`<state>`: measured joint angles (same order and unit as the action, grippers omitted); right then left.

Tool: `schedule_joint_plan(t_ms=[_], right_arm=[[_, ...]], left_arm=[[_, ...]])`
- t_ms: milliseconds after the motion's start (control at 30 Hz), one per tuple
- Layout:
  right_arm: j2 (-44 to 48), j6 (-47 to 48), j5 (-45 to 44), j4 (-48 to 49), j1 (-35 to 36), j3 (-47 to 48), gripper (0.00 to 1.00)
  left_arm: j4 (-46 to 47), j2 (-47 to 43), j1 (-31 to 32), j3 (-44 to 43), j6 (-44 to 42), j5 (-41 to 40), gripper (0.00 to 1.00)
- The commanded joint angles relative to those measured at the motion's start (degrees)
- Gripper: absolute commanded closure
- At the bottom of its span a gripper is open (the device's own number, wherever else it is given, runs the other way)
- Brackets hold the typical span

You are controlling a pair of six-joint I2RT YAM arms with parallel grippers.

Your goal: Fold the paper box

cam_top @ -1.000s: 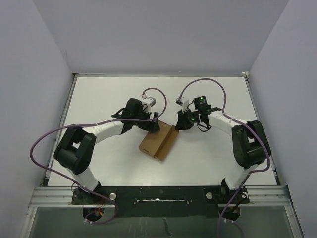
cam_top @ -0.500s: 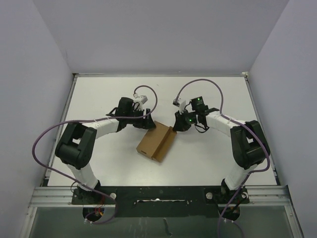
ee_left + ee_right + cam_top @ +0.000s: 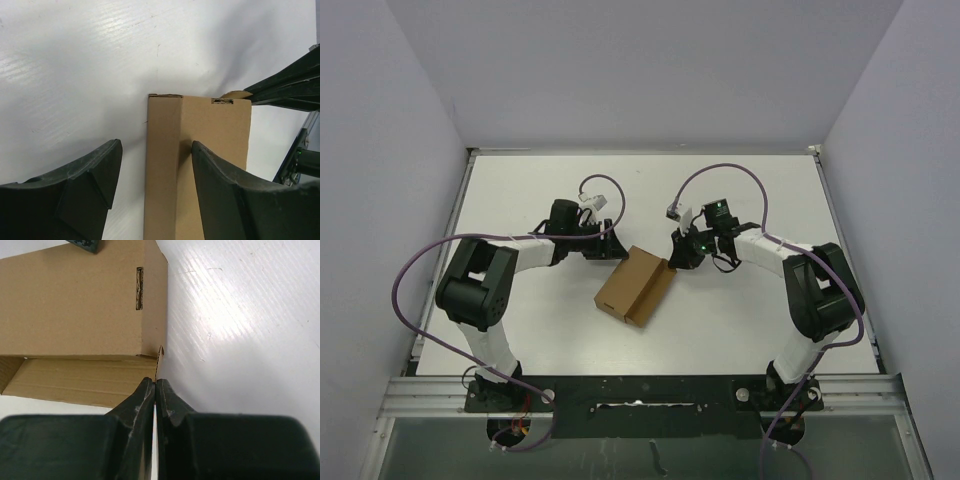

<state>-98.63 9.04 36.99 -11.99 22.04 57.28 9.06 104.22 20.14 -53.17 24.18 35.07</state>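
- The box (image 3: 636, 285) lies partly folded on the table (image 3: 520, 190), between the two pincers. In the left wrist view it runs ahead from under the left pincer (image 3: 156, 150).
- The left pincer is released, with one finger on each side of the box's raised fold. No contact can be made out, so nothing is judged to be grasped.
- The right pincer (image 3: 156, 382) is clenched, its tips pressed together right at the box's near corner. Whether the cardboard edge is nipped between them cannot be told.
- For a clean fold, the box is best pinned at that corner while the wall between the left fingers is squeezed squarely along its crease.
- The slot (image 3: 139, 287) ahead of the right tips is best left uncovered, since a tab is probably meant for it.
- Purple cables (image 3: 725, 167) loop behind each pincer, well apart from the box.
- The nearest obstruction to each pincer is the other one, just across the box. Sliding of the light box is judged the main risk.
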Motion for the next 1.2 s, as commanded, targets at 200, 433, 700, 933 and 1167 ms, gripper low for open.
schedule_joint_plan(t_ms=[200,433,700,933,1167], right_arm=[[1.36,1.47,0.28,3.12,0.41,-0.07,1.00],[1.58,1.46,0.53,3.03,0.36,0.03,1.00],[1.93,2.82,1.30,4.17,0.37,-0.82,1.00],[1.75,3.01,1.43,4.66,0.25,-1.07,1.00],[1.61,2.26,2.44,4.59,-0.97,-1.79,1.00]], left_arm=[[5.07,-2.48,-0.53,0.43,1.81,5.28,0.36],[3.01,0.27,-0.54,-0.91,1.28,6.35,0.36],[1.00,3.06,-0.54,-2.08,0.60,6.32,0.54],[0.23,4.25,-0.83,-2.46,0.46,6.72,0.67],[0.04,4.03,-2.18,-1.74,1.01,6.04,0.71]])
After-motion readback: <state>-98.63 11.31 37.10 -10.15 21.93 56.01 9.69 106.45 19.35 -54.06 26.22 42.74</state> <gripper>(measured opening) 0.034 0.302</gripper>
